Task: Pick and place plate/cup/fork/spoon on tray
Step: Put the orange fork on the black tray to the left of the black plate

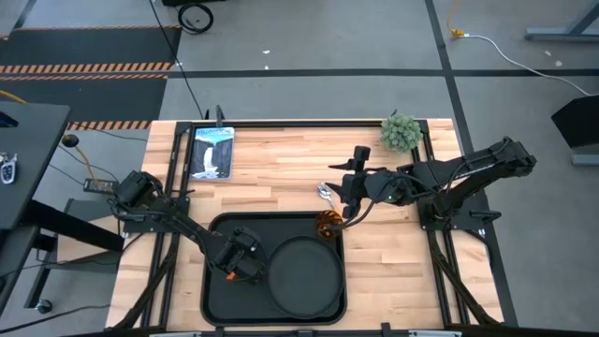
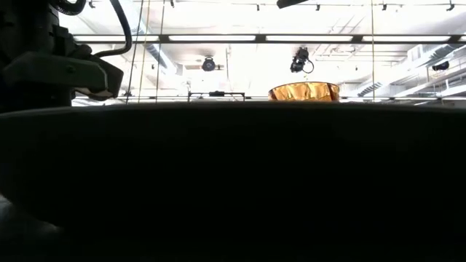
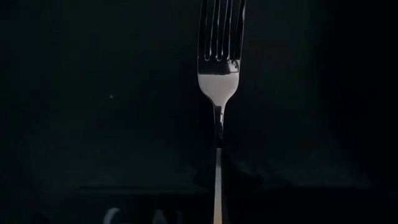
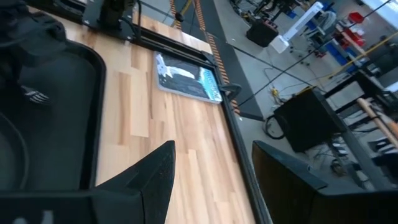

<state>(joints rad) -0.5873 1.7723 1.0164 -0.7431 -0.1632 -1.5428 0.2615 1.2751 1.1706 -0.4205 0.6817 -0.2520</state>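
The black tray (image 1: 217, 281) lies at the table's near middle, and the round black plate (image 1: 304, 276) rests in its right half. The amber cup (image 1: 328, 225) stands in the tray's far right corner; its rim shows in the low view (image 2: 303, 91). The spoon (image 1: 325, 192) lies on the wood just beyond the tray. My left gripper (image 1: 241, 262) is low over the tray's left half, shut on the fork (image 3: 219, 68). My right gripper (image 1: 351, 198) hovers open and empty near the spoon and cup; its open fingers show in the right wrist view (image 4: 211, 180). My left gripper holds the fork by its handle (image 3: 217, 180), which runs back between the fingers, so the fingers lie along it. The silver head (image 3: 219, 81) points away from the gripper over the dark tray floor. The fingers barely show against the tray, so I cannot tell whether the fork rests on it.
A small green plant (image 1: 401, 131) stands at the table's far right corner. A flat printed picture (image 1: 211, 152) lies at the far left. Bare wood (image 1: 393, 271) lies right of the tray. The tray's near wall (image 2: 233, 182) blocks most of the low view.
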